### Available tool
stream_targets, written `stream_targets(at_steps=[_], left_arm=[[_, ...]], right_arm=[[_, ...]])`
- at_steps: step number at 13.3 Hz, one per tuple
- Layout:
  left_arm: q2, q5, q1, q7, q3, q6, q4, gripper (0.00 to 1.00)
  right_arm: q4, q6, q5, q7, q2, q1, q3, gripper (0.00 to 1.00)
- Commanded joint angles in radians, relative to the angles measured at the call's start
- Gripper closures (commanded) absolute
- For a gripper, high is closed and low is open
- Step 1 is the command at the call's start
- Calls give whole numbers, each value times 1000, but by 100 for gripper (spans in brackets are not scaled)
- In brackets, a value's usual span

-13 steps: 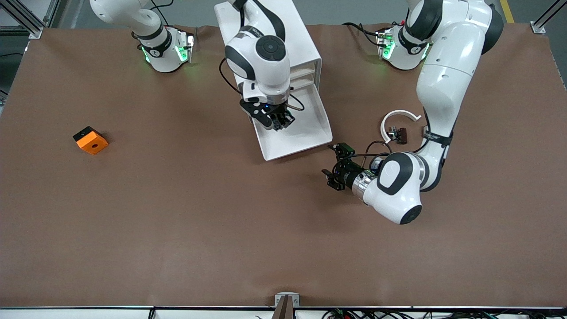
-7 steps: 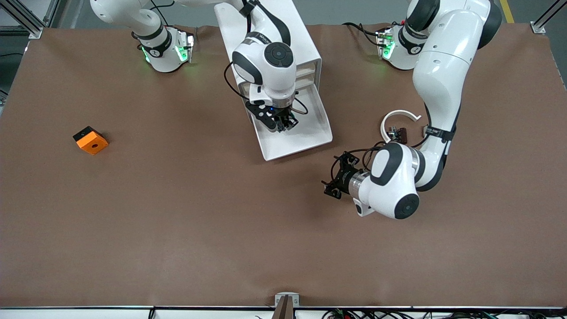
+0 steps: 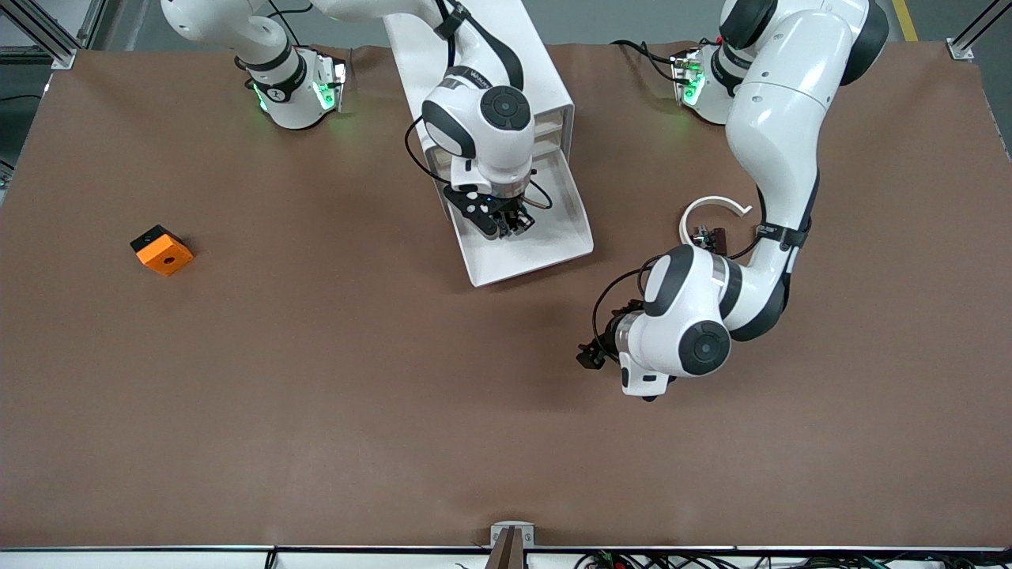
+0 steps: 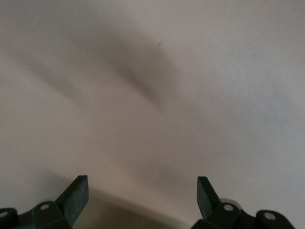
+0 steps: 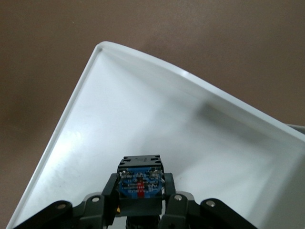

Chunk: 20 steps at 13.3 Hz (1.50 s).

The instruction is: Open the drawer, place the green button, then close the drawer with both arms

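Note:
The lowest drawer of the white cabinet is pulled out. It also shows in the right wrist view as an empty white tray. My right gripper hangs over the drawer's inside, shut on the button. The button's black body and blue label show between the fingers; its green cap is hidden. My left gripper is open and empty, low over the bare brown table, nearer the front camera than the drawer. The left wrist view shows its spread fingertips against a blurred pale surface.
An orange cube with a hole lies toward the right arm's end of the table. A white curved ring piece and small black clip pieces lie beside the left arm's forearm. The cabinet's two other drawers are shut.
My left arm has rolled its wrist, and its gripper has slid a little nearer the front camera. My right gripper has shifted slightly over the drawer toward the left arm's end, still holding the button.

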Motion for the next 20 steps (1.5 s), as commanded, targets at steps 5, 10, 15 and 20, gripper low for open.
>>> stream_targets(at_steps=[5,10,15,20], left_arm=[[-33,179,-41,12,5,67,-26,0],[-33,229,-78,10,2,96,-35,0],[-39,232,-102,18,-14,97,-53,0],[-65,279,-102,18,-92,99,-112,0]], right_arm=[[104,-9,-22,47,76,25,-9,100],[106,-14,-24,47,77,25,-11,0],[241,-241,-24,-162,15,-72,-16,0],[255,-366,-10,-435,-87,-184,-12,0]])
